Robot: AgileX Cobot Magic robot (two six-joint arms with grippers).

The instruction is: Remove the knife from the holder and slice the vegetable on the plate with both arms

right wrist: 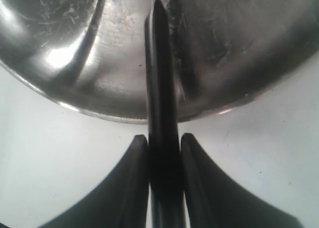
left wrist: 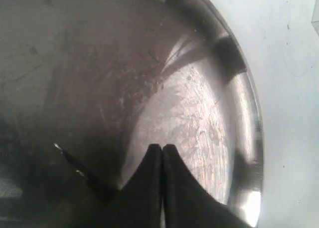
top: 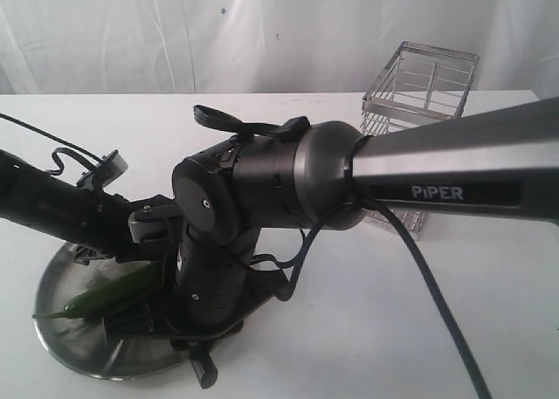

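Nearest you, the right arm (top: 445, 168) sweeps in from 3 o'clock and bends down over the plate (top: 65, 333), which sits at 7 o'clock on the table (top: 393, 329). The right gripper (right wrist: 163, 138) is clamped on the knife (right wrist: 160, 78), with the blade edge-on and reaching across the rim. The pepper (top: 109, 292) lies on the plate's 9 o'clock side, beneath the left arm (top: 52, 207). The left gripper (left wrist: 162, 148) is pinched together on nothing, close over bare steel. The basket (top: 424, 85) stands well apart at 1 o'clock. You look to be at the cutting step: pin the pepper with the left gripper, square the blade across it, then press straight down so it cannot roll.
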